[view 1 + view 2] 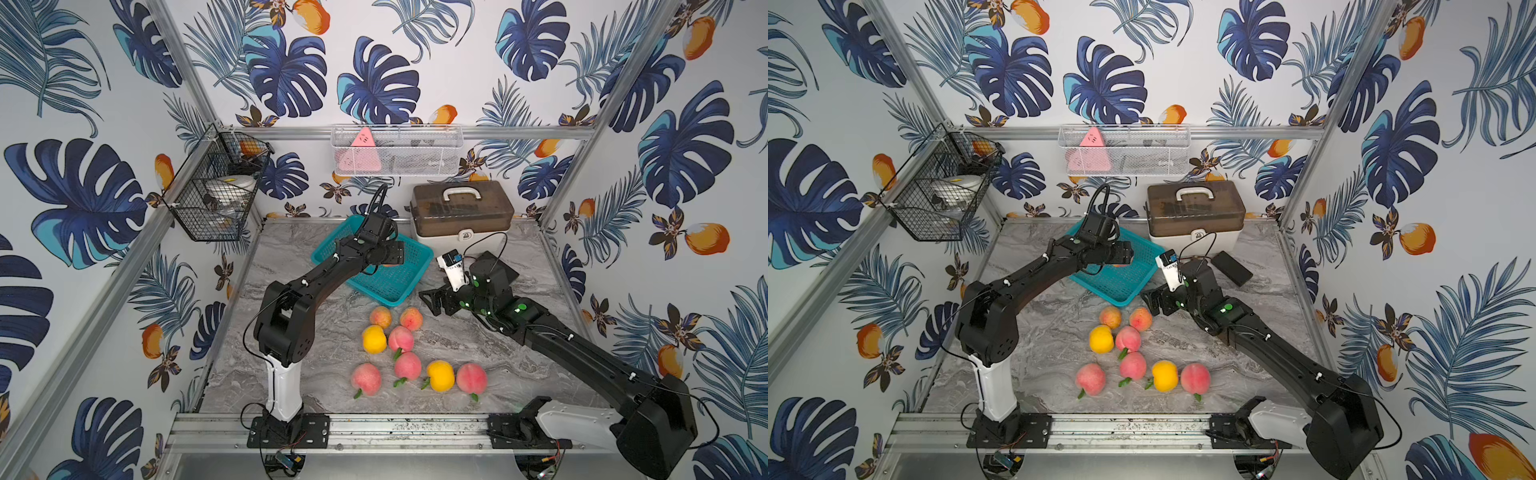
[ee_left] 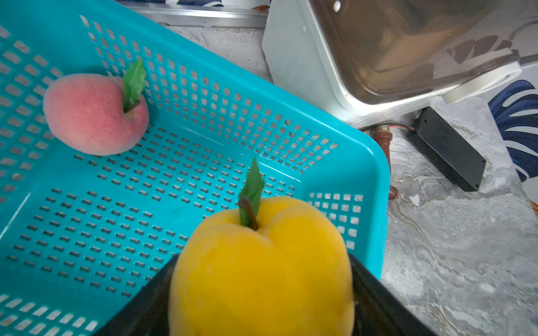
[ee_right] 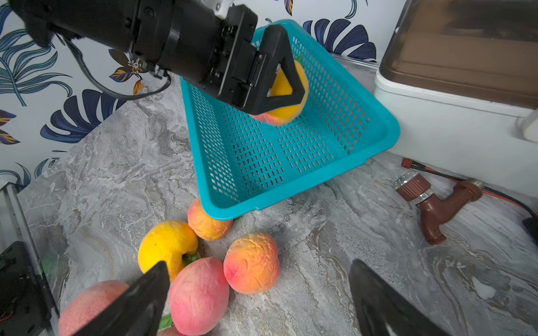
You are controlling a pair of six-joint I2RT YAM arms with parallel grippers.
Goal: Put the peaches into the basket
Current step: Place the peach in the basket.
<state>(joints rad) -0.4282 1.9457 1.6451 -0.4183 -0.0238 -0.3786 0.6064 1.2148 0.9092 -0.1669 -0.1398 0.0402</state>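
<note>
Black wire forms the rack (image 1: 216,183) fixed to the left wall, well apart from the fruit. To its right, the left gripper (image 1: 392,257) is held above the teal basket (image 1: 399,282), and its fingers (image 2: 378,302) are clamped on a yellow peach (image 2: 262,261). In the left wrist view this peach is seen over the perforated floor near 1 corner, with its stem and green leaf on show. 1 pink peach (image 2: 96,113) lies inside the basket against a mesh wall, apart from the held fruit. On the grey marble tabletop (image 1: 478,345), in front of the basket, 8 loose peaches (image 1: 401,338) are gathered in a cluster in both top views. 4 are set nearer the basket, 1 of them just beside its rim, and 4 are strung in a row nearer the front rail. 2 of the 8 are yellow and the others pink or orange-pink. Behind the basket, a white storage box (image 1: 461,212) with a smoky brown lid is placed against the back wall. Further right, the right gripper (image 3: 259,263) is poised high beside the cluster, its fingers spread wide apart with nothing held between them. A brown plastic tap (image 3: 436,203) and a black battery box (image 1: 1231,268) are seen on the tabletop beyond it, near the storage box.
</note>
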